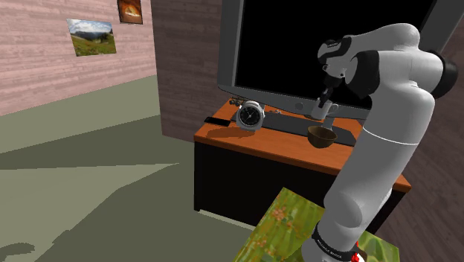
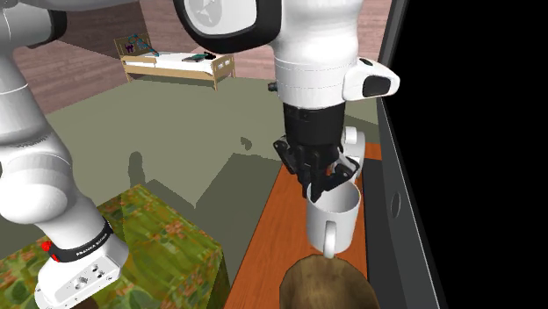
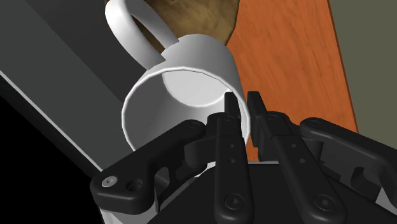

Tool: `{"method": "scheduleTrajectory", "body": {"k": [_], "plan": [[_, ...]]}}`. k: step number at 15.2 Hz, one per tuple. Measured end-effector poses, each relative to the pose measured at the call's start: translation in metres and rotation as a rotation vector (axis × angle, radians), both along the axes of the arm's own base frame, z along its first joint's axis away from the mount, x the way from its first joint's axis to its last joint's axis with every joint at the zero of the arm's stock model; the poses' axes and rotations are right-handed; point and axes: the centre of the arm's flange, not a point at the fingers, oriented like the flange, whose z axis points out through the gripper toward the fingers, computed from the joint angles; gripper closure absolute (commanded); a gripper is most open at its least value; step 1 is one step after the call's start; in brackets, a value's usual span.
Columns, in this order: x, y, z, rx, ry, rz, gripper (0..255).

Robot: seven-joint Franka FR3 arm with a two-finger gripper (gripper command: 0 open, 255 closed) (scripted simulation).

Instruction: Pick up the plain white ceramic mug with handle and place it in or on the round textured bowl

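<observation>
Pinching a glossy white handled mug point(image 2: 335, 213) by its rim, the gripper point(image 2: 332, 184) hangs over the orange desk point(image 2: 270, 233), olive floor point(image 2: 176, 132) beyond.

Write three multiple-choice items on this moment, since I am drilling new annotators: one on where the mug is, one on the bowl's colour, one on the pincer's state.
1. Where is the mug?
A. beneath the bowl
B. in the air over the bowl
C. standing inside the bowl

2. What colour is the bowl?
A. blue
B. red
C. brown

3. How is the pincer?
A. open, clear of the mug
B. shut on nothing
C. shut on the mug's rim

Key: 1 B, the second exterior view shows it hanging above the bowl. 2 C, its mottled surface is brown. 3 C, the wrist view shows the fingers clasping the rim wall.
</observation>
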Motion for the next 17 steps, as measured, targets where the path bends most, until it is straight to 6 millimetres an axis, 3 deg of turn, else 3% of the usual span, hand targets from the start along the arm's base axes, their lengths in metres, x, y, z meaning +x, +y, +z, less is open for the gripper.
{"method": "scheduleTrajectory", "body": {"k": [6, 17], "plan": [[-0.056, -0.045, 0.009, 0.0, 0.0, 0.0, 255], [-0.062, -0.049, -0.045, 0.0, 0.0, 0.002, 255]]}}
